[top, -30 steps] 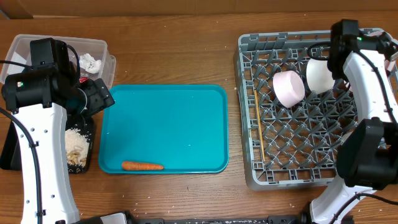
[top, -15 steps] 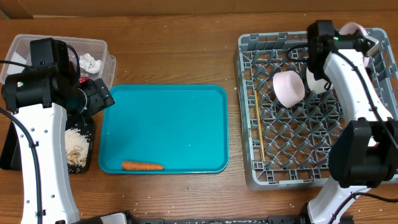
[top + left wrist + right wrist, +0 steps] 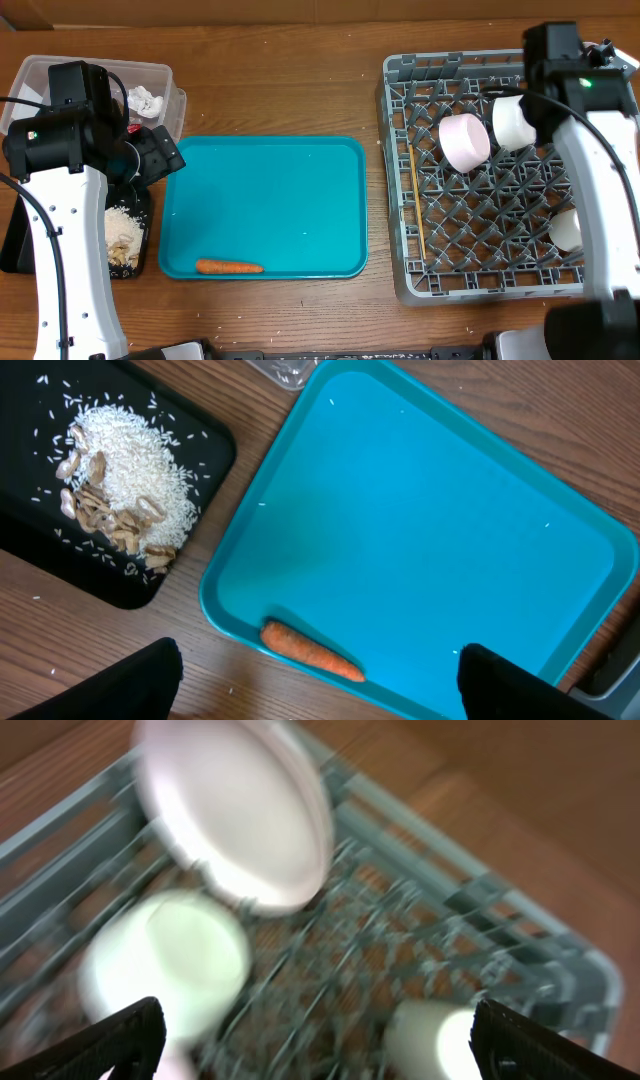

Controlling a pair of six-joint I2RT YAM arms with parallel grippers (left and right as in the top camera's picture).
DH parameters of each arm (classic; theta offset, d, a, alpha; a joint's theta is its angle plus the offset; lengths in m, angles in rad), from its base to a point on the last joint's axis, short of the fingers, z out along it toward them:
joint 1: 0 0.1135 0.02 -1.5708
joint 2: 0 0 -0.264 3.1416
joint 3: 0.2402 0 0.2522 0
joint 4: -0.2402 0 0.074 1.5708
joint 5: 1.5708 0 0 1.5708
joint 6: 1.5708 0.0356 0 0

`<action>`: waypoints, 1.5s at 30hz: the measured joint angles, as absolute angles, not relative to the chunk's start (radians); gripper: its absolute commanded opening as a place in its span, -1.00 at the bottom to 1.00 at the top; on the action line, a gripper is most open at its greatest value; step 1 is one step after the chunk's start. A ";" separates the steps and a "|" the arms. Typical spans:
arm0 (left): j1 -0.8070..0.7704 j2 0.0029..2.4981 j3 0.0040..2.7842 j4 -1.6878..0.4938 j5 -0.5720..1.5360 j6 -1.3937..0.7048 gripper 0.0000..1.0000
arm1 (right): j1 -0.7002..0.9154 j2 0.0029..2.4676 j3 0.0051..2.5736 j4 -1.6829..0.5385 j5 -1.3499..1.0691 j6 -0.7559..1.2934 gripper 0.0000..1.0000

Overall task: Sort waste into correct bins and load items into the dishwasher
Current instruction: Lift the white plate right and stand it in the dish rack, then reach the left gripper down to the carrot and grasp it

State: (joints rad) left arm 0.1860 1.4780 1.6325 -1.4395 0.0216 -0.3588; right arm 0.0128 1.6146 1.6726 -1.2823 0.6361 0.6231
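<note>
Outstanding waste: one carrot (image 3: 229,266), flat at the 7 o'clock corner of the teal tray (image 3: 270,195), close inside its lip. Left hand (image 3: 315,682): fingers spread wide, empty, hanging high by the tray's upper left edge, seemingly lined up to descend on the carrot; the lip may crowd one finger. Black tray (image 3: 205,445), at 9 o'clock of the teal tray: rice and scraps (image 3: 125,475), the carrot's likely bin. Clear tub (image 3: 60,75), 10 o'clock: tissue (image 3: 145,100). Rack (image 3: 470,250), 3 o'clock of the bench: bowl (image 3: 465,141), second bowl (image 3: 515,122), cup (image 3: 567,230), chopsticks (image 3: 414,195), plate (image 3: 240,810), propped between pegs. Right hand (image 3: 320,1042): spread, empty, above the rack; view blurred.
</note>
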 measured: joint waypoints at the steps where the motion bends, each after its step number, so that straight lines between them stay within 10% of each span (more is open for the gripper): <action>1: 0.186 1.478 1.633 -1.440 0.022 -0.359 0.83 | 0.013 1.599 1.673 -1.293 0.569 0.594 1.00; 13: 0.156 1.478 1.630 -1.463 0.072 -0.359 0.81 | 0.033 1.585 1.643 -1.440 -0.050 0.335 1.00; 28: -0.176 1.478 1.277 -1.449 0.121 -0.516 1.00 | 0.131 1.585 1.642 -1.481 -0.085 0.257 1.00; 45: -0.204 1.478 0.908 -1.075 0.196 -0.887 1.00 | 0.131 1.585 1.642 -1.509 -0.074 0.257 1.00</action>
